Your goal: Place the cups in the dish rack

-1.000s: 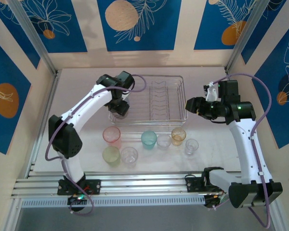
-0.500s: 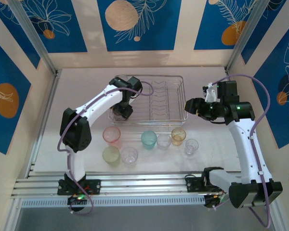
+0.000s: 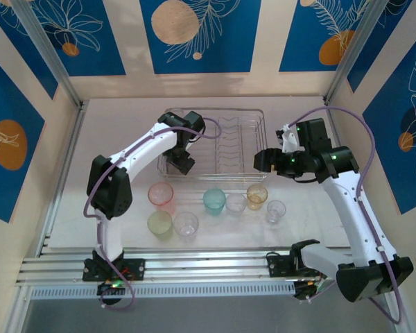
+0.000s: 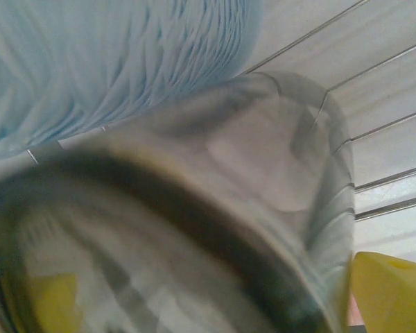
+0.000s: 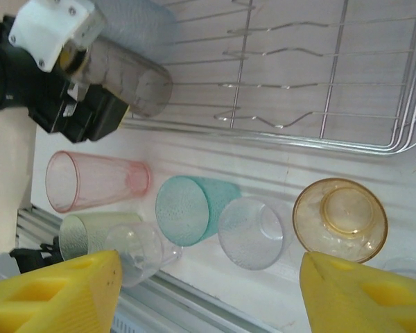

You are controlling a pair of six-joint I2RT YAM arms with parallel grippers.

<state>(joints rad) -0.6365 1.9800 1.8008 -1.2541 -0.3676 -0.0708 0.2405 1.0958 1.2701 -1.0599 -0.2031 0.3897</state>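
- Smoky grey cup (image 5: 132,76) lies tipped at the left near corner of the dish rack (image 3: 225,111), between the yellow fingers (image 4: 392,291) of the left gripper (image 3: 182,164) (clamped or let go, I cannot tell).
- On the table (image 3: 305,225) before the rack, in a loose row: pink cup (image 3: 161,194), yellow-green cup (image 3: 160,223), clear cup (image 3: 186,223), teal cup (image 3: 214,200), second clear cup (image 3: 235,203), amber cup (image 3: 256,195), third clear cup (image 3: 276,209).
- Right gripper (image 3: 262,159) hovers by the rack's right near corner, jaws spread, holding nothing.

I count: pink cup (image 3: 161,194) x1, yellow-green cup (image 3: 159,223) x1, teal cup (image 3: 213,201) x1, amber cup (image 3: 256,195) x1, clear cups (image 3: 186,223) (image 3: 236,203) (image 3: 276,210) x3, grey cup (image 5: 128,78) x1, blue cup (image 5: 137,24) x1. 9 tot. Dish rack (image 3: 255,114) x1. My arms x2: L arm (image 3: 135,149), R arm (image 3: 348,201).
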